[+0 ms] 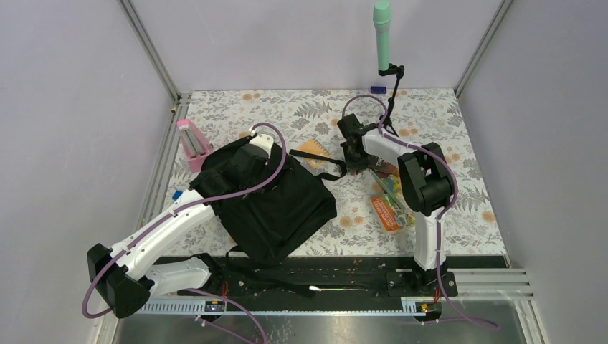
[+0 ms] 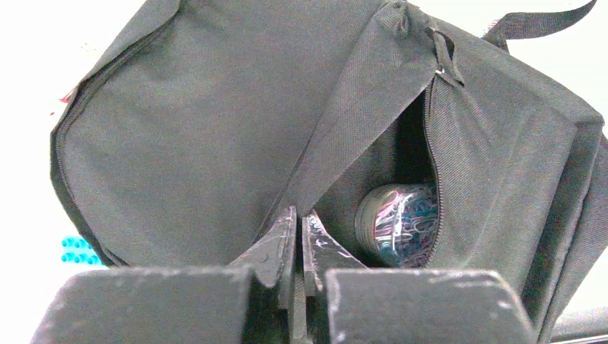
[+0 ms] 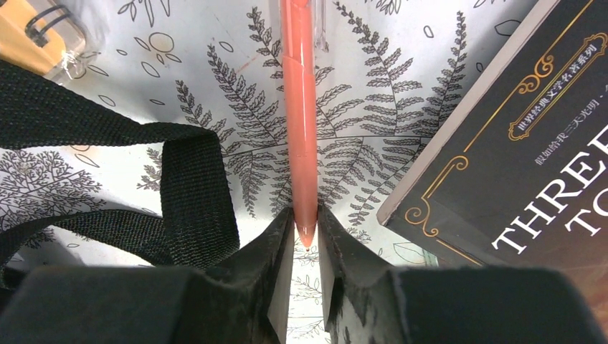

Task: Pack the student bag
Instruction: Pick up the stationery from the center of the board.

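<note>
The student bag (image 1: 279, 204) lies slumped on the table (image 1: 444, 122), left of centre, its straps trailing to the right. The left jaws are shut on a fold of the bag's fabric beside the zip, apparently to lift that edge and keep the pocket mouth open for loading. Through the gap, a clear jar (image 2: 399, 226) of coloured clips or bands already sits inside.

To the right of the bag, the right jaws stand on either side of an orange-red pen (image 3: 300, 129) at its tapered end. They look to be touching both sides, so I read this as a pinch on the pen. It is probably the next thing for the bag. The pen runs away from the jaws across the floral cloth, between a black strap (image 3: 197, 193) on the left and a dark gilt-lettered book (image 3: 516, 158) on the right.

Much is hidden. The pen's far end runs out of the wrist view, and from above the right arm covers it entirely. Whether the pen is off the cloth yet cannot be told. The book's title is cut off at the frame edge. The depth of the pocket behind the jar is lost in shadow. The left arm hides the bag's far edge from above.
</note>
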Robot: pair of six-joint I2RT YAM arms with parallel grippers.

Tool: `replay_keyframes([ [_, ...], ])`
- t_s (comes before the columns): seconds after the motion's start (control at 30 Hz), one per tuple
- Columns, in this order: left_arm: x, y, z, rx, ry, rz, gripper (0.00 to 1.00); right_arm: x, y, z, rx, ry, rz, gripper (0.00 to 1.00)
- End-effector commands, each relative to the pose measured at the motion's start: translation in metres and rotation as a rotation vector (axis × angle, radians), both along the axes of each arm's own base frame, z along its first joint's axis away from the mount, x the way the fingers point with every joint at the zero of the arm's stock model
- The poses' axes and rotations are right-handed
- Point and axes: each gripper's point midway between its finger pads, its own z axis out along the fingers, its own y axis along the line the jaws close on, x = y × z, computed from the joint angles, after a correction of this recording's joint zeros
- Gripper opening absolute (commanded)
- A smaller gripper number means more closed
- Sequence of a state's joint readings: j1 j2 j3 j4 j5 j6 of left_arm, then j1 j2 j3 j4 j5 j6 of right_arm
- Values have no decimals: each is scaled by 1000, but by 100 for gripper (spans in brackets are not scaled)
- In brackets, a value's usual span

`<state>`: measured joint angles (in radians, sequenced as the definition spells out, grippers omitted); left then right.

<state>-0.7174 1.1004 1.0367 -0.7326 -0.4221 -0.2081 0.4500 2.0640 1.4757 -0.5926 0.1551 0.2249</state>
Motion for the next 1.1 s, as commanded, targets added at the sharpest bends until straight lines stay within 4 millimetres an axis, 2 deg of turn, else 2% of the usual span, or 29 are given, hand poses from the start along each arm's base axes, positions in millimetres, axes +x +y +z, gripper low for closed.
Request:
replay_keyframes([
  [0.0,11,-7,20,-72,-76,11,0,3,-1,2,-6,-14,-3,23],
  [0.17,11,-7,20,-73,-77,11,0,2,-1,2,-4,-16,3,14],
  [0.27,11,-7,20,-71,-76,11,0,-4,3,9,32,-13,16,4],
  [0.3,11,-7,18,-67,-72,8,0,-8,4,13,48,-15,20,0],
  [0.5,10,-9,19,-73,-70,-1,0,-34,7,58,145,-74,61,0],
  [0.6,10,-12,18,-83,-64,-12,0,-54,7,82,202,-98,71,0],
  [0.8,7,-20,19,-121,-54,-42,0,-107,26,118,379,-74,135,0],
  [1.07,-2,-34,25,-257,-52,-52,0,-176,65,153,682,67,121,0],
])
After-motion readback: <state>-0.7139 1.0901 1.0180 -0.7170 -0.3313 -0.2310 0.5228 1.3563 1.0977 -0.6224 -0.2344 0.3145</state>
